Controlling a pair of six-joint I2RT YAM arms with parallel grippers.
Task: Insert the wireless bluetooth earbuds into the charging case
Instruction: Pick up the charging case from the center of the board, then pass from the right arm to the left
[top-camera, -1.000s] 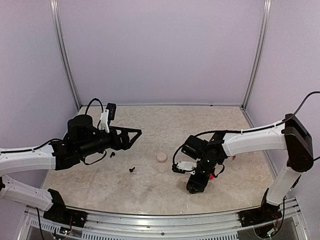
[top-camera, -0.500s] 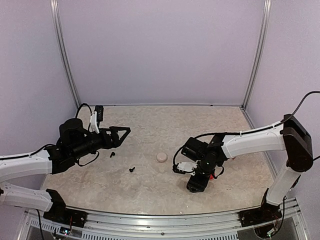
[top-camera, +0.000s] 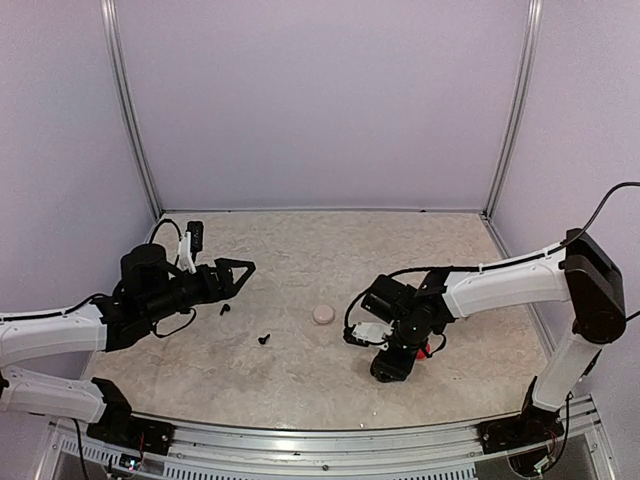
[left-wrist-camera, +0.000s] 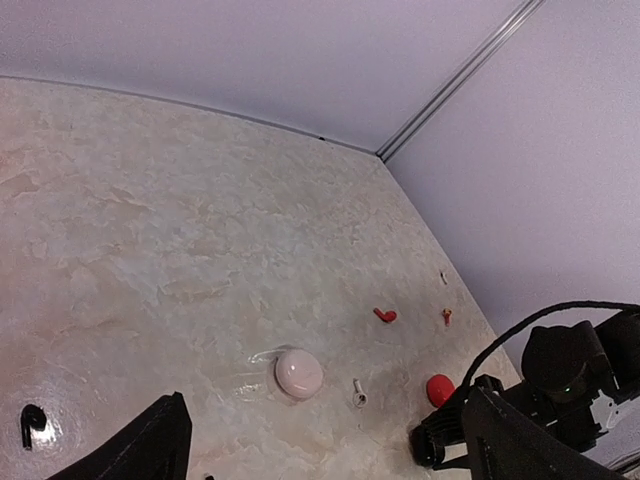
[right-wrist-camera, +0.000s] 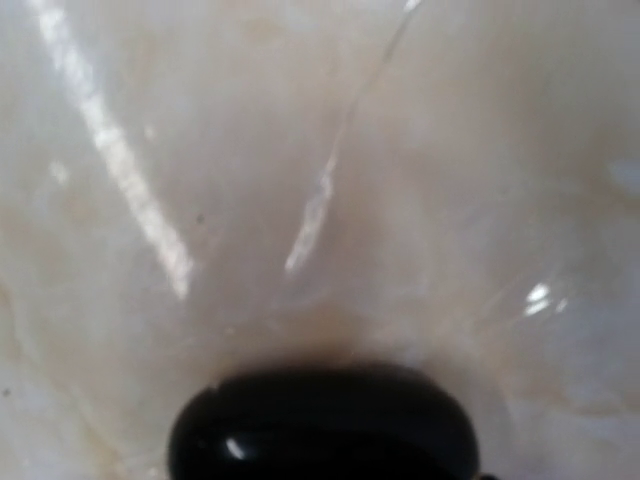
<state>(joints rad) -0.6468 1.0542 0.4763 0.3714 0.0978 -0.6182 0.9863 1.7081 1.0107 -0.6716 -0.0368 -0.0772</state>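
Two black earbuds lie left of centre, one (top-camera: 225, 309) nearer my left arm and one (top-camera: 264, 339) further forward; the first also shows in the left wrist view (left-wrist-camera: 32, 422). A whitish earbud (left-wrist-camera: 357, 393) lies by the closed pink case (top-camera: 323, 314), which also shows in the left wrist view (left-wrist-camera: 298, 373). Two red earbuds (left-wrist-camera: 384, 315) (left-wrist-camera: 446, 317) lie further off. My left gripper (top-camera: 240, 270) is open and empty, raised above the table. My right gripper (top-camera: 388, 370) points down, shut on a glossy black case (right-wrist-camera: 325, 425) at the table surface; its fingers are hidden.
A red case (left-wrist-camera: 439, 389) lies beside the right arm, also seen from above (top-camera: 428, 350). Walls stand on the left, back and right, with metal posts in the back corners.
My left arm has drawn back to the left and lowered a little, its gripper still open. My right gripper has barely moved but has closed on the black case.
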